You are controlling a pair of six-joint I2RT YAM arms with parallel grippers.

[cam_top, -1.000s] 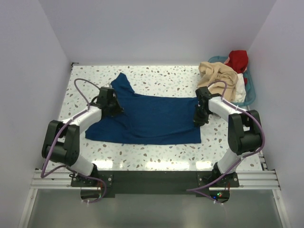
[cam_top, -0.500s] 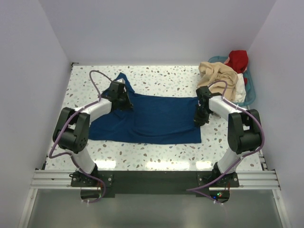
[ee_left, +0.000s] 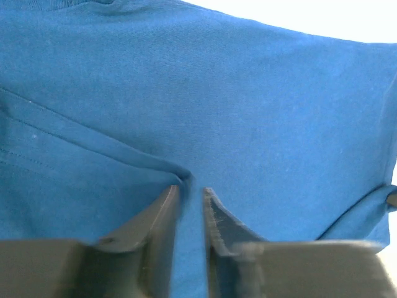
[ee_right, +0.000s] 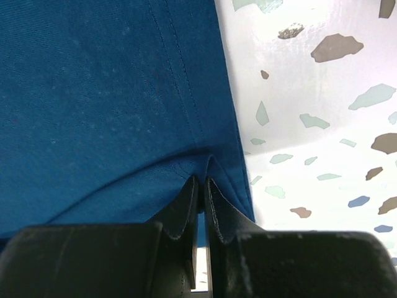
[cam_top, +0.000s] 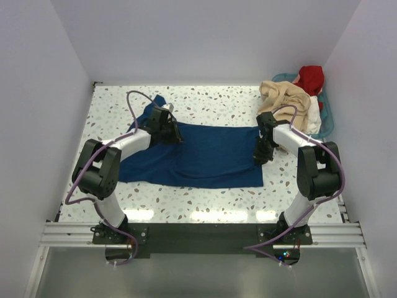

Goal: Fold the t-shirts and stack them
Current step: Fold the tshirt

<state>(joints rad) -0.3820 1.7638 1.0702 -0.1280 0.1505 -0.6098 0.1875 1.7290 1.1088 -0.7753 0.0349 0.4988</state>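
Releasing a fold of the navy t-shirt (cam_top: pixel 214 158) further rightward, left gripper (cam_top: pixel 175 135) opening on cloth, right gripper (cam_top: pixel 261 156) unmoved, fingers closed on the hem.

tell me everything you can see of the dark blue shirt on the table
The dark blue t-shirt is soft plain cloth, no print showing, spread mostly flat across the speckled table, its length running left to right. Its stitched right edge is pinched by the right gripper; the left gripper is opening at a raised fold near the left end, where a sleeve juts toward the back.
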